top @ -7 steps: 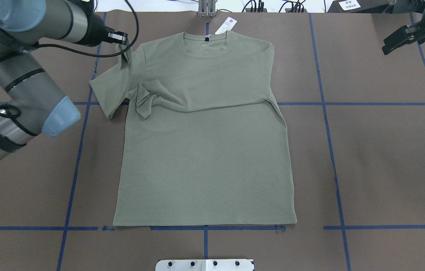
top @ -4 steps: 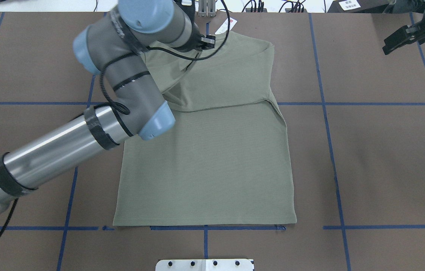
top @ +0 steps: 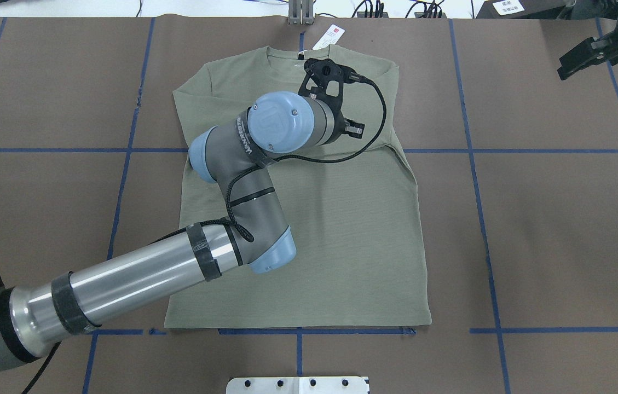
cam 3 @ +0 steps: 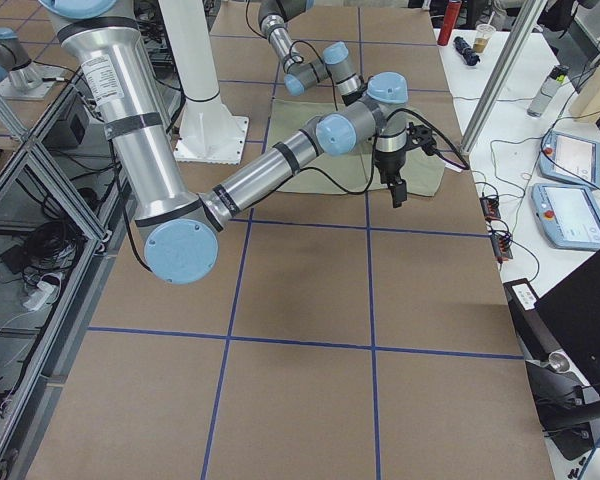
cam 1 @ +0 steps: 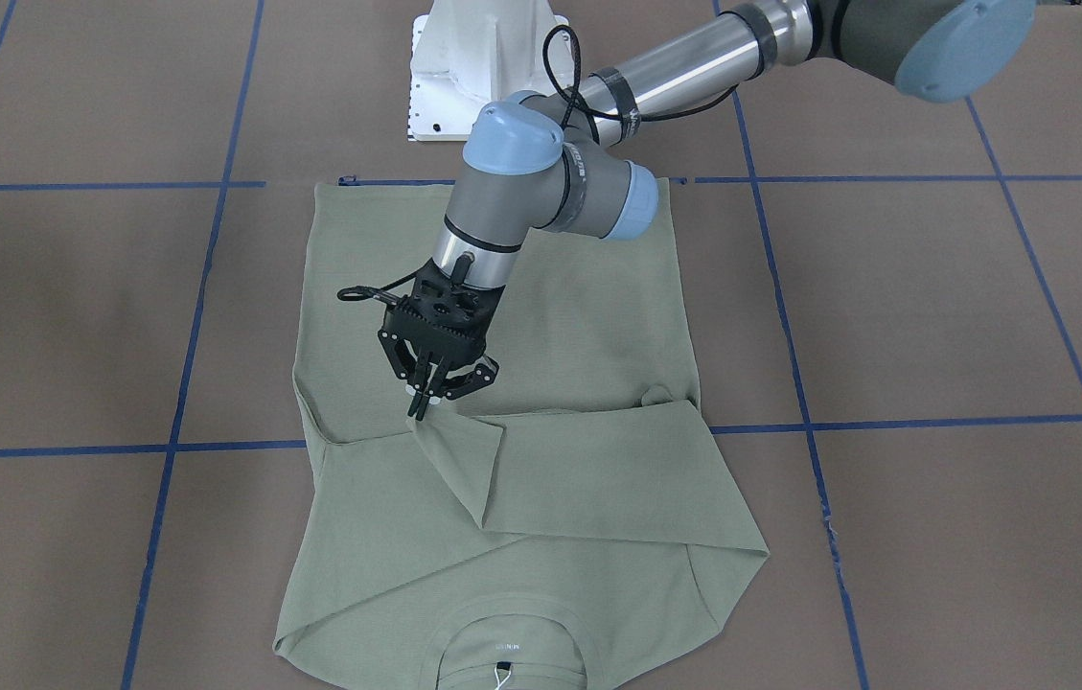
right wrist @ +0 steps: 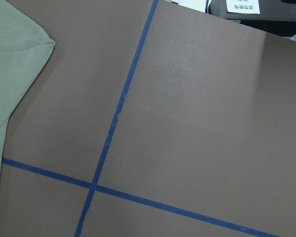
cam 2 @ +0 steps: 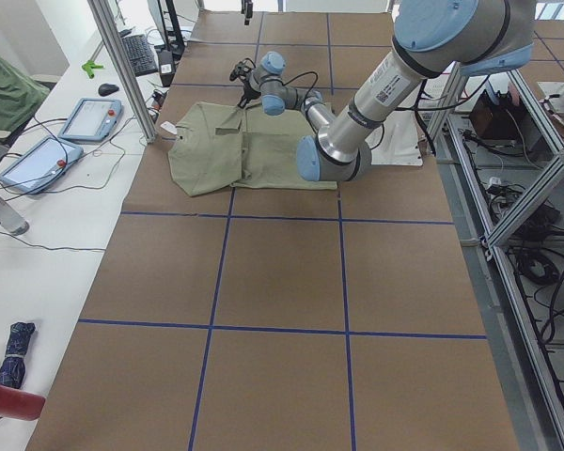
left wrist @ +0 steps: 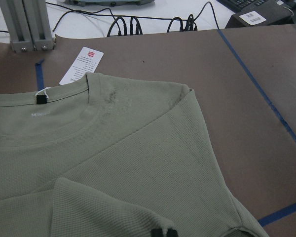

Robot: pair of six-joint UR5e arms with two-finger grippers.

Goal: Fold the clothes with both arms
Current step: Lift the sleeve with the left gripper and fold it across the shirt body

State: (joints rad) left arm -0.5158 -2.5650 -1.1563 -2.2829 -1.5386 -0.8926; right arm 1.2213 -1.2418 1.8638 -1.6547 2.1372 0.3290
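The sage-green shirt (top: 314, 246) lies flat on the brown table, neck at the far edge and a white hang tag (top: 329, 36) at its collar. Both sleeves are folded in over the chest. My left gripper (cam 1: 424, 402) hangs above the chest, shut on the cuff of the folded-over sleeve (cam 1: 493, 470). In the left wrist view its fingertips (left wrist: 163, 232) show at the bottom edge on that fabric. In the overhead view the left arm (top: 265, 131) covers much of the chest. My right gripper (top: 563, 68) hovers open, off the shirt, at the far right corner.
Blue tape lines (top: 478, 150) grid the table. The white pedestal base (cam 1: 483, 57) stands at the robot's side. A metal post (top: 300, 11) and cables sit at the far edge, and a metal plate (top: 298, 384) at the near edge. Tablets (cam 2: 89, 117) lie on a side bench.
My left arm has swept from the shirt's left side across to its middle, carrying the sleeve over the chest. The right arm has not moved.
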